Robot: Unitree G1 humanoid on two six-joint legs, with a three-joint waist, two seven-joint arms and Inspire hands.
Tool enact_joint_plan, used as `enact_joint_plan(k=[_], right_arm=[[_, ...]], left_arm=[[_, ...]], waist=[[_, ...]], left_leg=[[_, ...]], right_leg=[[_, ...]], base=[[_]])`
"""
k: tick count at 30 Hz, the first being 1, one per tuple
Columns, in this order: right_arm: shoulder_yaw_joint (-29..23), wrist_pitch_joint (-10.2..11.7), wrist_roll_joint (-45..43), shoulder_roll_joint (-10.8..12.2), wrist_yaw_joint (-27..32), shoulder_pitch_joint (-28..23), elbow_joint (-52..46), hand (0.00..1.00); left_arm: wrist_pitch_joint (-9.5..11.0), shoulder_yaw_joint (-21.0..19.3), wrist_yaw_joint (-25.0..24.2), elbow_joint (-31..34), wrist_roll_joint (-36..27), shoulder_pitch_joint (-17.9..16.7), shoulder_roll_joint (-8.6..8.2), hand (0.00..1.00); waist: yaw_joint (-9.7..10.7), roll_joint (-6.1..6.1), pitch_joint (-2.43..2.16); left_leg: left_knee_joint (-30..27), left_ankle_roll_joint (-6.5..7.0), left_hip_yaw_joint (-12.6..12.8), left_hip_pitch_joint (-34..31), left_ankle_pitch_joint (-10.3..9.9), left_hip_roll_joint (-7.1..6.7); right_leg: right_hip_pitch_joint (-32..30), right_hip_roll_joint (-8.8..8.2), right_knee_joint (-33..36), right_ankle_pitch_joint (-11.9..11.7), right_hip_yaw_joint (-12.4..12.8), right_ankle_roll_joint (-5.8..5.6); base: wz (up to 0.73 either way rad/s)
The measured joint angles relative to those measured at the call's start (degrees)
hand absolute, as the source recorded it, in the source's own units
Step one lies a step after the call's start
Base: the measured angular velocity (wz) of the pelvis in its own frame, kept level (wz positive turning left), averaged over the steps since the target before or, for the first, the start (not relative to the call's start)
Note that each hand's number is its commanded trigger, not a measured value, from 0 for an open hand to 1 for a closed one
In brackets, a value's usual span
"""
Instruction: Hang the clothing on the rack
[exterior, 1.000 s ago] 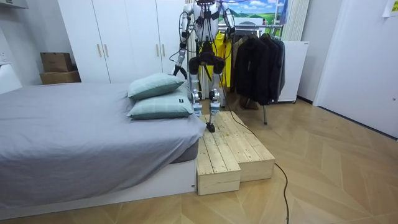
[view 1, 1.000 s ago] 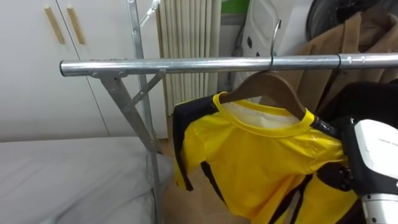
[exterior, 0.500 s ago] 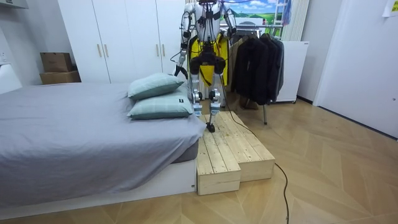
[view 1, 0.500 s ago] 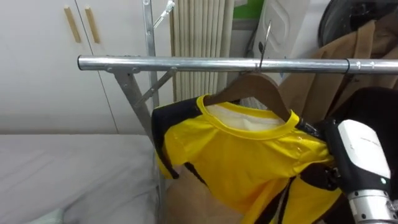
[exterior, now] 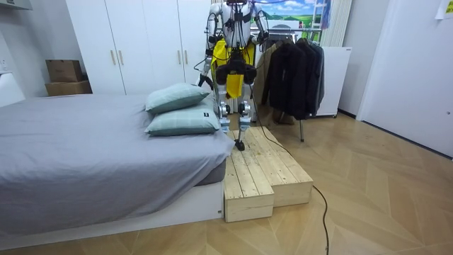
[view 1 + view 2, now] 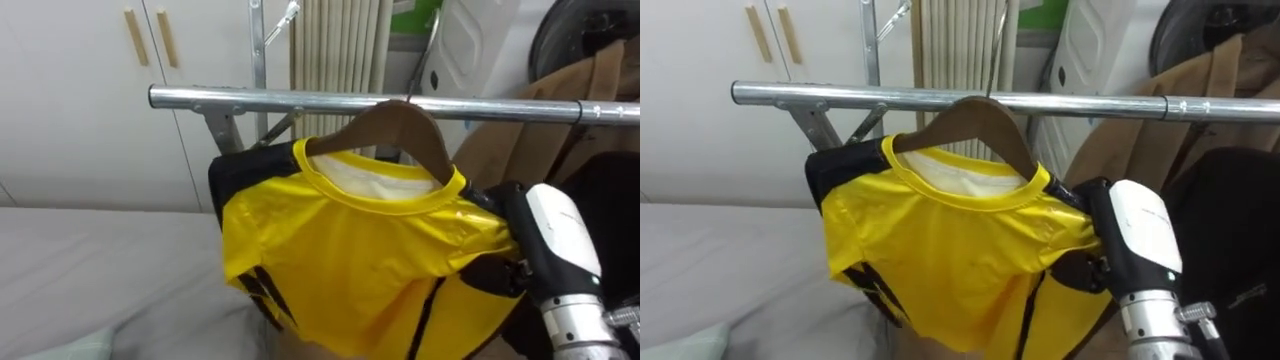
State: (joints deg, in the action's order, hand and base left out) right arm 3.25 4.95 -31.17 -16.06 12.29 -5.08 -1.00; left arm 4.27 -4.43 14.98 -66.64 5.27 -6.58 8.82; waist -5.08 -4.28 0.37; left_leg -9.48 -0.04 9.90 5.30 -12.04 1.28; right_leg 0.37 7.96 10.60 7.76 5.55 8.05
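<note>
Shirt (image 6: 350, 250) — one (yellow), one hanger (image 6: 400, 125), one rail (image 6: 220, 98)

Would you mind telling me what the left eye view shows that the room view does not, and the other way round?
Left eye view: the wooden hanger inside the collar of the yellow shirt, up at the metal rail, and the right hand at the shirt's right side. Room view: the robot standing on a wooden platform beside the bed, and cardboard boxes by the wardrobe. Both: the yellow shirt, the white wardrobe, the grey bed.
</note>
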Motion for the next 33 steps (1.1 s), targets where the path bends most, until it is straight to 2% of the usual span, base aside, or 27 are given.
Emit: enact_joint_plan(k=[3,10,14,19,26,33], right_arm=[[0.0,-0.04,1.85,0.01,-0.98,0.07,1.05,1.0],[0.1,0.0,4.36,0.11,-3.05,3.0,5.52,1.0],[0.11,0.01,5.14,0.15,-3.8,3.09,7.32,1.0],[0.5,0.06,8.74,0.24,-3.84,3.09,9.55,1.0],[0.64,0.07,8.79,0.96,-3.93,3.17,10.14,1.0],[2.24,-0.07,8.81,1.03,-5.29,5.42,15.26,1.0]], left_arm=[[-0.17,-0.01,0.05,-0.02,0.02,0.02,-0.54,0.0],[-0.17,0.08,-0.08,0.11,0.56,-0.38,-1.03,0.0],[-0.16,0.07,-0.44,-0.01,0.56,-0.47,-1.09,0.0],[-0.09,0.17,-0.49,0.02,0.47,-0.46,-1.15,0.0],[-0.08,0.08,-0.34,0.11,0.74,-0.09,-1.21,0.0],[-0.07,0.1,0.32,0.14,1.15,0.27,-1.22,0.0]], waist=[[-0.09,0.46,-0.25],[-0.13,0.74,-0.06],[-0.5,0.77,-0.01],[-1.01,0.97,0.31],[-1.59,0.95,0.27],[-1.49,0.76,0.19]], left_leg=[[0.0,-0.06,-0.79,0.0,0.03,-0.07],[-0.04,-0.33,-1.33,0.39,0.19,-0.02],[-0.05,-0.35,-1.39,0.4,0.22,-0.02],[-0.05,-0.36,-1.45,0.2,0.22,-0.02],[0.01,-0.38,-2.01,-0.04,0.23,-0.03],[0.09,-0.38,-2.15,0.04,0.23,0.07]], right_leg=[[0.2,-0.11,-0.04,0.0,-0.61,0.0],[0.73,-0.12,0.01,-0.06,-1.05,0.1],[0.73,-0.12,0.05,-0.08,-1.13,0.12],[0.66,-0.15,-0.2,-0.07,-1.35,0.12],[0.75,-0.14,-0.92,-0.15,-1.43,0.26],[0.86,-0.12,-0.94,-0.15,-1.27,0.27]], base=[[0.1],[0.04],[0.0],[0.0],[0.01],[0.0]])
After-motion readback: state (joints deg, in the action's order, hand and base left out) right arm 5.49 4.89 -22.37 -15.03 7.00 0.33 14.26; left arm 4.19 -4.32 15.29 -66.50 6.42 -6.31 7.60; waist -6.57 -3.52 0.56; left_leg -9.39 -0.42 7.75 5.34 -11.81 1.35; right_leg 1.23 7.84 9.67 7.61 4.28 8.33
